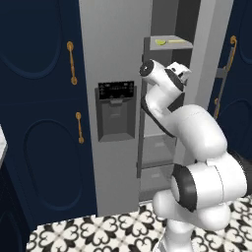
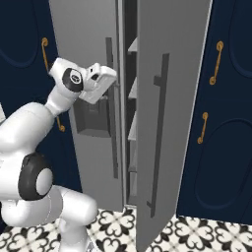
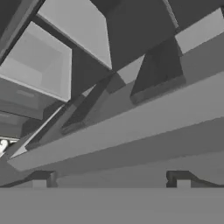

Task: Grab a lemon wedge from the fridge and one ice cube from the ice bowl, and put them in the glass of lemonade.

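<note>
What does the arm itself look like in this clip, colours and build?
The arm is made of glossy white rounded segments with dark grey to black bands at the joints and round dark end caps. The gripper has two small dark, square-tipped fingers. No cables show, but there is a small round emblem on the wrist.

Room: navy cabinets (image 1: 39, 123) with oval panel mouldings and brass handles (image 1: 72, 62) on both sides of the view. Floor (image 1: 98, 231): black-and-white patterned tile. Pale marble-look edge (image 1: 2, 142) at far left. Lighting even, no hard shadows.
</note>
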